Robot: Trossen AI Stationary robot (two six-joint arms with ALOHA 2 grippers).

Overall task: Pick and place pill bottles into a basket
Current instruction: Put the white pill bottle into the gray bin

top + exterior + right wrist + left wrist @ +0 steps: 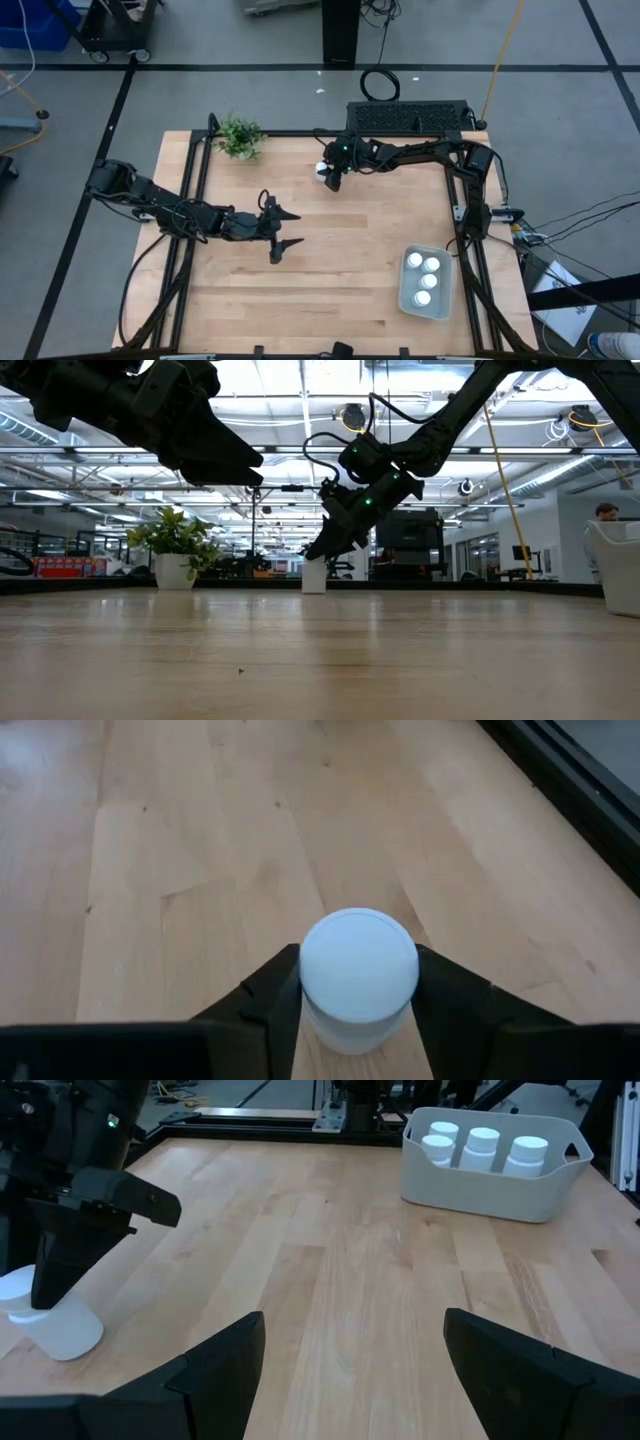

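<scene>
Already four pill bottles [424,279] stood in the basket [446,305] at the table's near right, while the right gripper [331,178] closed around the fifth bottle [359,976] far across; the left gripper [283,229] waited wide open mid-table.

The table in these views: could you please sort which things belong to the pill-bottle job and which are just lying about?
Job: white capped pill bottle between right gripper fingers; four white bottles inside pale blue-grey plastic basket.
Lying about: small green potted plant; open left gripper, waiting mid-table.
</scene>
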